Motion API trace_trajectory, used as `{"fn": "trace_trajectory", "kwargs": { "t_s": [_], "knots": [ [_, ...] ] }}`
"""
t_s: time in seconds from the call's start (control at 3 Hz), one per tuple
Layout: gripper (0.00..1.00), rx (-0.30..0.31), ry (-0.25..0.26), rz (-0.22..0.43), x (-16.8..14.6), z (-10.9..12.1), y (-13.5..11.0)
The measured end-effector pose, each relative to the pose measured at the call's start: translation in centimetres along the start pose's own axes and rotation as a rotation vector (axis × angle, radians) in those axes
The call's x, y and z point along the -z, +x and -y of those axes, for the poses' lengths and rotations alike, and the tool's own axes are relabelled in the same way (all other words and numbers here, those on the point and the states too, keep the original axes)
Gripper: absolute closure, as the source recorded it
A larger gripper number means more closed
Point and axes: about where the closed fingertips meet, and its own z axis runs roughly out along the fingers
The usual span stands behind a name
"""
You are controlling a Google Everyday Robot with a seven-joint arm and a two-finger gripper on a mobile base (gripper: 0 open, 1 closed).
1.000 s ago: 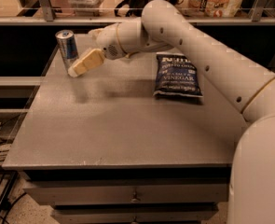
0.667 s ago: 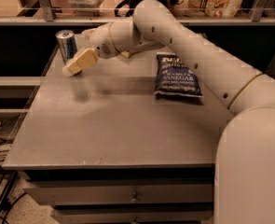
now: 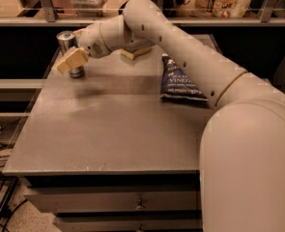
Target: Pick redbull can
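The redbull can (image 3: 66,39) stands upright at the far left corner of the grey table (image 3: 108,134). Its silver top and its base show; its middle is hidden behind my gripper. My gripper (image 3: 70,61), white with tan tips, reaches in from the right and sits right at the can, at mid-height, covering part of its body. I cannot tell whether it touches the can.
A dark blue chip bag (image 3: 180,81) lies flat at the right of the table. A yellow sponge-like block (image 3: 135,53) lies at the far edge behind my arm. A shelf with a metal rail (image 3: 45,6) runs behind the table. Drawers sit below the front edge.
My gripper has moved left along the far side of the table, from beside the can to in front of it, now covering the can's middle.
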Motion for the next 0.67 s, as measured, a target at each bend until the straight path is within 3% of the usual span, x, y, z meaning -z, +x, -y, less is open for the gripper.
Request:
{"fn": "trace_trajectory", "kwargs": {
  "t_s": [0.67],
  "knots": [
    [0.64,0.035,0.008,-0.003,0.35,-0.37,-1.20]
  ]
}}
